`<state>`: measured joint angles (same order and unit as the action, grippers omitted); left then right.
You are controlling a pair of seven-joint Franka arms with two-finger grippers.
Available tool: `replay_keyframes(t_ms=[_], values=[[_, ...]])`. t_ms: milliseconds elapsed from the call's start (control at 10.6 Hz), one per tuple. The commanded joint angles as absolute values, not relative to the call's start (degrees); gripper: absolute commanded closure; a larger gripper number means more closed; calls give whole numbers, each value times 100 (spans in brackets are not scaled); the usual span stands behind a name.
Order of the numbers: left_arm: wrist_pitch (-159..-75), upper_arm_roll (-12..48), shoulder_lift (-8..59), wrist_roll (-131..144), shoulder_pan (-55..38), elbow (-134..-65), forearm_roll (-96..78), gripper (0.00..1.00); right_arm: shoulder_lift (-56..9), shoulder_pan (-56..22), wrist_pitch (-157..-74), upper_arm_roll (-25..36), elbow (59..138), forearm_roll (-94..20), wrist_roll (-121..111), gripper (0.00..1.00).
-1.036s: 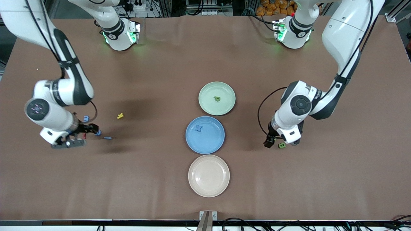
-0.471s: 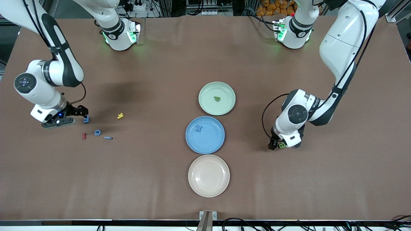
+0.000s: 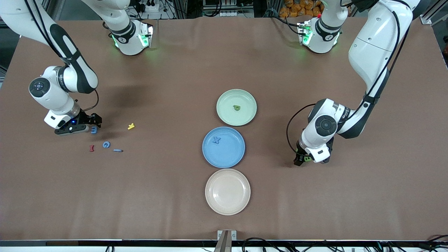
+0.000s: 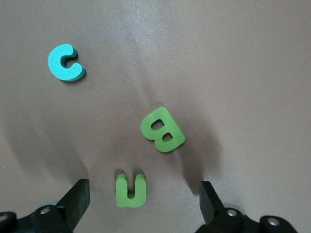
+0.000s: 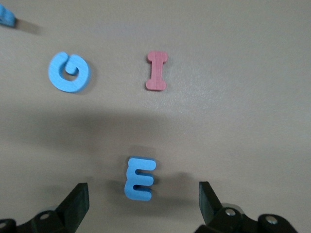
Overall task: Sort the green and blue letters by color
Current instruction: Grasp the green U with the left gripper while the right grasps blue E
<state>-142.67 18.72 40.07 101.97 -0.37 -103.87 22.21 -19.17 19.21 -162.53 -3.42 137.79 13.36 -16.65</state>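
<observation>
Two grippers: both low over the brown table [image 3: 168, 196], each at its own arm's end, fingers spread apart, nothing held
Left gripper [image 4: 141, 201]: over a cluster of small letters; jaws wide
Green u [image 4: 130, 190]: flat on the table, between the left gripper's fingertips, touching neither
Green B [image 4: 162, 129]: just ahead of the left gripper's jaws, near the u, apart from it; partly hidden under the gripper in the front view [image 3: 307, 158]
Teal C [image 4: 66, 62]: farther out from the left gripper than the B, well apart from both green letters
Right gripper [image 5: 141, 201]: over the letters at the right arm's end; jaws wide
Blue E [image 5: 139, 178]: between the right gripper's fingertips, untouched; front view [image 3: 93, 130]
Blue G [image 5: 69, 72]: ahead of the right gripper, apart from the E
Red I [image 5: 156, 71]: beside the G, ahead of the right gripper
Blue piece [image 3: 117, 150]: flat, near the G; letter unreadable
Yellow letter [image 3: 131, 126]: alone, toward the plates
Green plate [image 3: 245, 119]: held one green letter [image 3: 237, 107]
Blue plate [image 3: 231, 157]: held a blue x [image 3: 216, 140]
Beige plate [image 3: 227, 191]: nearest the front camera
</observation>
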Motion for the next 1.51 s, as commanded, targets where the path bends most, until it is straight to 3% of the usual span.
replay_keyframes(t_ms=[0, 94, 188, 283, 377, 471, 565, 1413], values=[[-14282, 1811, 4052, 10397, -105, -10231, 2400, 0, -2302, 2083, -16663, -422, 13746, 1424, -1749, 0], [-14282, 1811, 4052, 10424, -105, -10222, 2408, 0, -2311, 2074, -16664, -413, 13746, 1441, -1749, 21], [-14291, 1811, 4060, 10424, -114, -10222, 2408, 0, -2312, 2074, -16647, -422, 13729, 1459, -1801, 51], [-14282, 1811, 4069, 10424, -114, -10222, 2408, 0, -2294, 2083, -16638, -413, 13711, 1450, -1976, 74], [-14291, 1811, 4095, 10415, -123, -10222, 2408, 0, -2285, 2109, -16629, -404, 13711, 1459, -2012, 81], [-14282, 1811, 4131, 10424, -123, -10222, 2408, 24, -2285, 2127, -16620, -404, 13711, 1459, -2013, 83], [-14291, 1811, 4131, 10467, -123, -10213, 2347, 99, -2268, 2153, -16620, -404, 13711, 1450, -2013, 84], [-14282, 1872, 4017, 10687, -132, -10011, 2382, 100, -1942, 1768, -14866, -632, 12790, 417, -1907, 86]])
